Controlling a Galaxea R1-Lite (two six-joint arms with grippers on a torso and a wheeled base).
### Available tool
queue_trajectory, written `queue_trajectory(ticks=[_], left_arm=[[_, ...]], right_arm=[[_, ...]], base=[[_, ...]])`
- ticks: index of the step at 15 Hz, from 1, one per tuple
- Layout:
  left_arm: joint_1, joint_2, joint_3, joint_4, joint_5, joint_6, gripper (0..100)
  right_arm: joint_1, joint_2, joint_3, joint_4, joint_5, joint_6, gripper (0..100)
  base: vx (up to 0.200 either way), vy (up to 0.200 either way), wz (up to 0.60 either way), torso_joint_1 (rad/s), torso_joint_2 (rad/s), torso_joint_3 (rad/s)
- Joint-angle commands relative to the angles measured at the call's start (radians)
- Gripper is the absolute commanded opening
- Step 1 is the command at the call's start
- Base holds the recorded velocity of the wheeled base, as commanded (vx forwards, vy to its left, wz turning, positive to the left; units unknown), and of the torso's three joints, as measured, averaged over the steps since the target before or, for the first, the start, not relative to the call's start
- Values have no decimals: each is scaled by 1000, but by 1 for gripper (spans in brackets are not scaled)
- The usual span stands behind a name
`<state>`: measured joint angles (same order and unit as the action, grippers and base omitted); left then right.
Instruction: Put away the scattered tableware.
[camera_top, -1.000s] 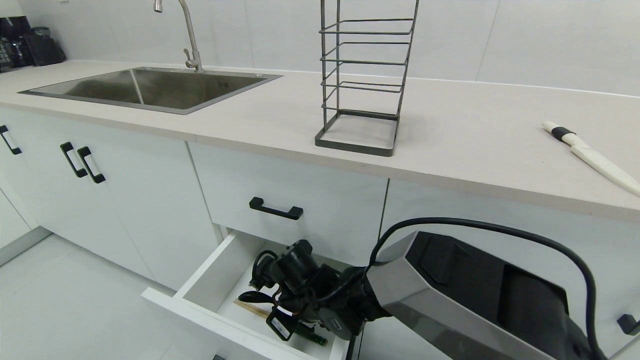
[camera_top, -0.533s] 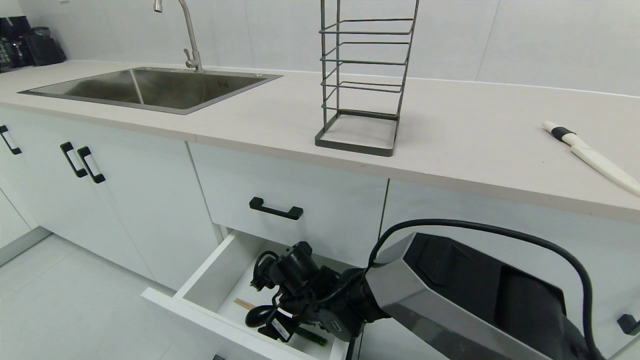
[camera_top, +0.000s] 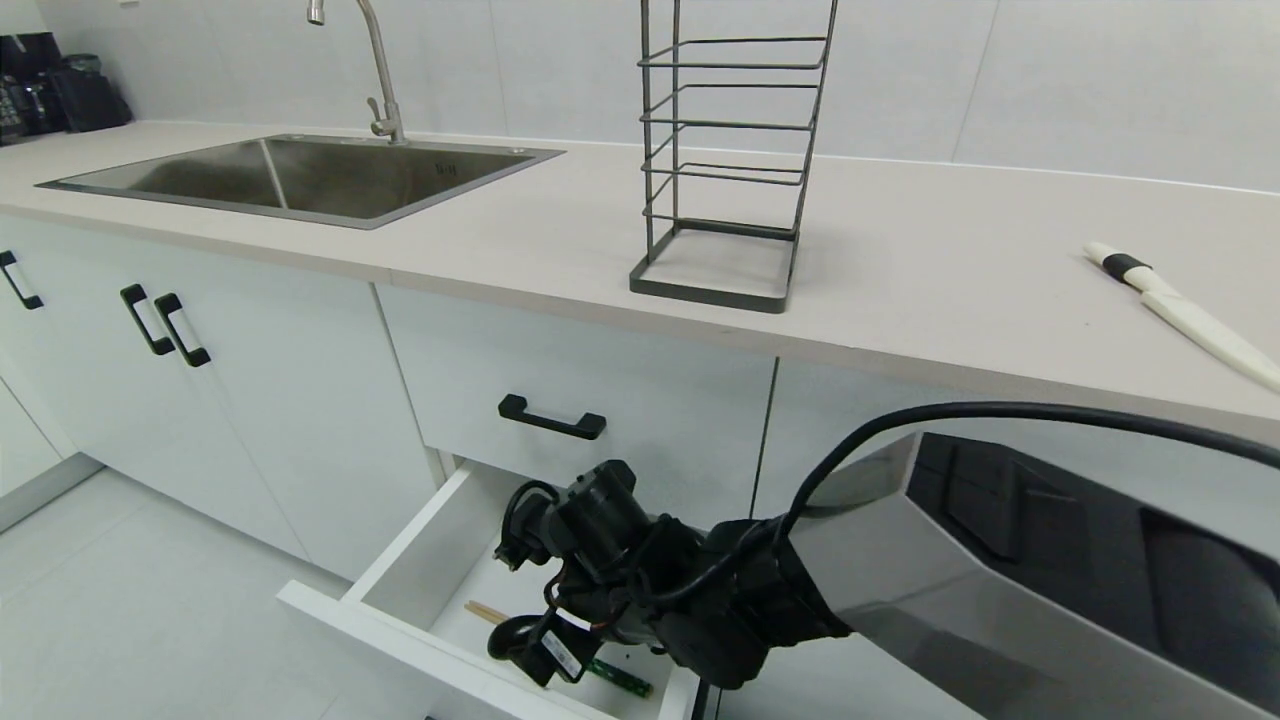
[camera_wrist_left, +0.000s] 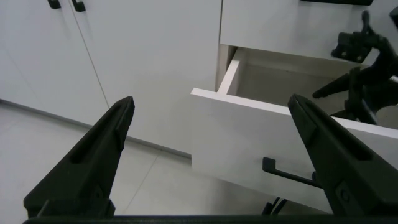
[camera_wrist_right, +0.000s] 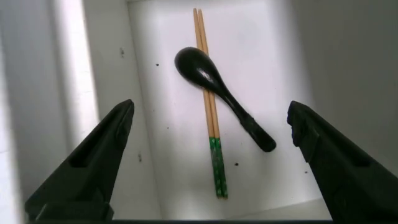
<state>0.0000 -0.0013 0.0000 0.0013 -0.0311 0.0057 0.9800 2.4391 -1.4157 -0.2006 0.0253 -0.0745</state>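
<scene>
Spoon (camera_wrist_right: 233, 111): black, lying flat in the open drawer (camera_top: 415, 572), crossing the chopsticks.
Chopsticks (camera_wrist_right: 212, 124): wooden pair, green ends, side by side.
Knife (camera_top: 1180, 312): white, black band, flat on countertop (camera_top: 950, 260).

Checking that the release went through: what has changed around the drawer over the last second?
The right gripper has let the black spoon down onto the chopsticks in the open drawer. It hangs open above them, and its arm has risen slightly. Knife and wire rack stayed put.
</scene>
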Motion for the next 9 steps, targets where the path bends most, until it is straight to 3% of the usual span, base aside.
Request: queue_trajectory(ticks=[1, 6, 9], left_arm=[[0, 1, 0, -1, 0, 0, 100], [0, 1, 0, 0, 0, 0, 100], [0, 1, 0, -1, 0, 0, 100]], right_arm=[[12, -106, 47, -2, -16, -4, 100], [54, -281, 189, -20, -33, 2, 100], [65, -370, 302, -189, -44, -1, 100]], base=[[0, 0, 0, 0, 0, 0], [0, 0, 0, 0, 0, 0], [0, 0, 0, 0, 0, 0]])
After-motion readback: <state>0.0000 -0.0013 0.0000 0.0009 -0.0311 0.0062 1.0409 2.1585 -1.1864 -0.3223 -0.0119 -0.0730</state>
